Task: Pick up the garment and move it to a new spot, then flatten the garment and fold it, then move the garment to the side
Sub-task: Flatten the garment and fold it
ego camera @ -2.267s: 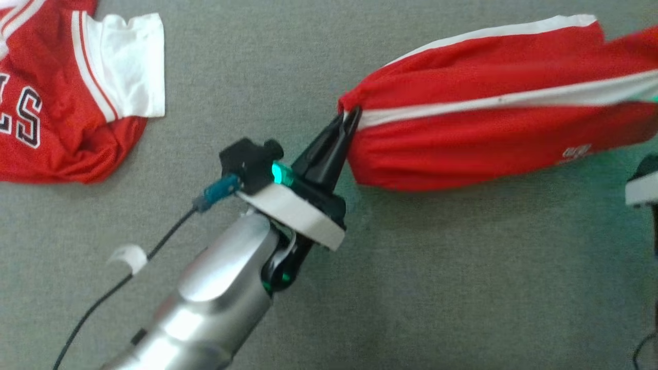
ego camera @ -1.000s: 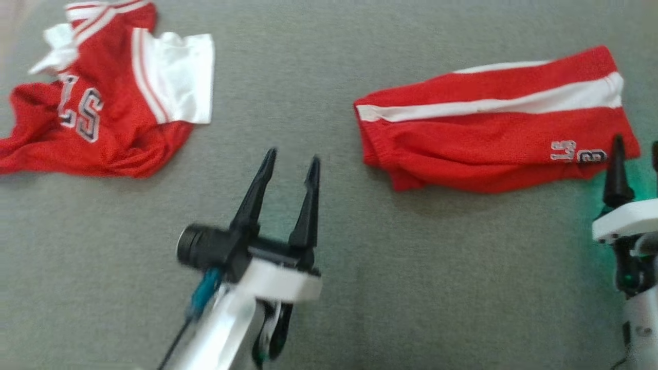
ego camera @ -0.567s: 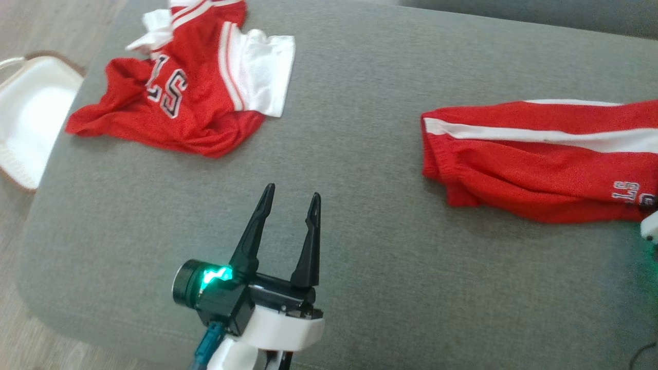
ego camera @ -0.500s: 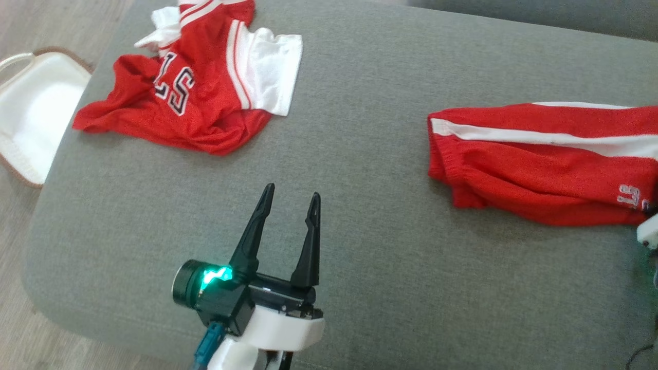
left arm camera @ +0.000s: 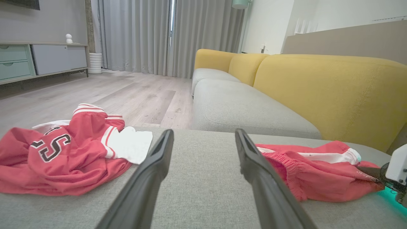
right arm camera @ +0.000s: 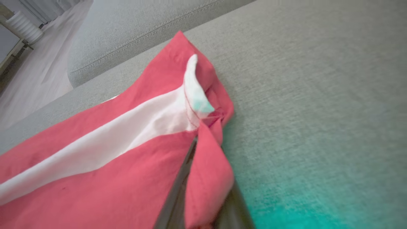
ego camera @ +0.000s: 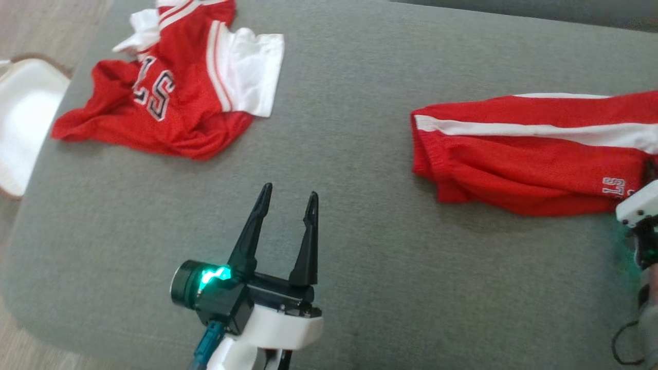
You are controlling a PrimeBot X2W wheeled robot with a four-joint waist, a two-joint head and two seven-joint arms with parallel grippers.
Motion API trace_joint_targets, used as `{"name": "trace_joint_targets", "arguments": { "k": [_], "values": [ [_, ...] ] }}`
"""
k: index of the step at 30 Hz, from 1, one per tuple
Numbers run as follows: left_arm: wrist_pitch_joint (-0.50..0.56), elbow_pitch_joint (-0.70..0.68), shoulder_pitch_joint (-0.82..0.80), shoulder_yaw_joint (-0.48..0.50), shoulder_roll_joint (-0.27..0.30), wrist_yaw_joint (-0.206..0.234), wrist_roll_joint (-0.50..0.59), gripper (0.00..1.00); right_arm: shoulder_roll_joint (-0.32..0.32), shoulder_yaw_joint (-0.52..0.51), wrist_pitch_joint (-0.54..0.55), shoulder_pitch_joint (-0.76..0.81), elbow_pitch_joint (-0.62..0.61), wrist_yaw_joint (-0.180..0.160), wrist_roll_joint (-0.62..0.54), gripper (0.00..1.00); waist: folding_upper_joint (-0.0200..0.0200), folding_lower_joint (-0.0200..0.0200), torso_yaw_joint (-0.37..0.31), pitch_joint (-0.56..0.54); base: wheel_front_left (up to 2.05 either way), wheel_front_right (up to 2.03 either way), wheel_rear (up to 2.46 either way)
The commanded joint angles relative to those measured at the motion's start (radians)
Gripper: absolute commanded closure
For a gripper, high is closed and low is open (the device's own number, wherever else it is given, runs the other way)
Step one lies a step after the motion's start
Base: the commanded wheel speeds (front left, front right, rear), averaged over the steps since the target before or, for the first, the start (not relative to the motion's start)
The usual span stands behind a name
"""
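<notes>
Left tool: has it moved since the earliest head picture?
Yes. The left tool has drawn back off the shorts, leftward toward the jersey, now open.

My left gripper (ego camera: 289, 191): two long tapered black fingers (ego camera: 250, 234), white wrist collar (ego camera: 280, 329), black cylindrical camera lit green (ego camera: 191, 283), teal cable plug (ego camera: 206, 343)

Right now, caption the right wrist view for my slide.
Right gripper clamps a corner of the red shorts on the grey sofa cushion.

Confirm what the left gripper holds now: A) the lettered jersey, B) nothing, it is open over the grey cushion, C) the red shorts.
B: the left gripper is open and empty over bare grey cushion, with the jersey and the shorts lying apart on either side.
</notes>
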Motion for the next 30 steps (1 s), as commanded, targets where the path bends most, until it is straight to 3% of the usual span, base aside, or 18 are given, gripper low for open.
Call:
{"name": "trace_joint_targets", "arguments": {
  "k": [1,9,15,23,30],
  "values": [
    [-0.005,-0.030,-0.028,0.031,0.000,0.008,0.003,0.00,0.000,0.028,-0.011,0.012,-0.012,-0.001,0.002,1.00,-0.0001,-0.0001,-0.026,-0.004,0.00,0.00,0.00],
    [-0.005,-0.024,-0.036,0.045,0.000,-0.006,0.017,0.00,-0.096,0.034,-0.087,0.033,-0.045,-0.001,0.042,1.00,-0.0001,-0.0001,-0.129,-0.010,0.00,0.00,0.00],
    [-0.005,-0.016,-0.040,0.051,0.000,-0.018,0.025,0.00,-0.126,0.068,-0.151,0.039,-0.104,-0.001,0.003,1.00,-0.0001,-0.0001,-0.177,-0.002,0.00,0.00,0.00],
    [-0.005,0.005,-0.037,0.063,0.000,-0.026,0.031,0.00,-0.019,0.166,-0.214,0.027,-0.286,-0.001,-0.003,1.00,-0.0001,-0.0001,-0.208,-0.025,0.00,0.00,0.00],
    [-0.005,0.011,-0.028,0.055,0.000,-0.027,0.018,0.00,0.063,0.351,-0.196,0.083,-0.496,-0.001,-0.016,1.00,-0.0001,-0.0001,-0.200,-0.047,0.00,0.00,0.00]
  ]
}}
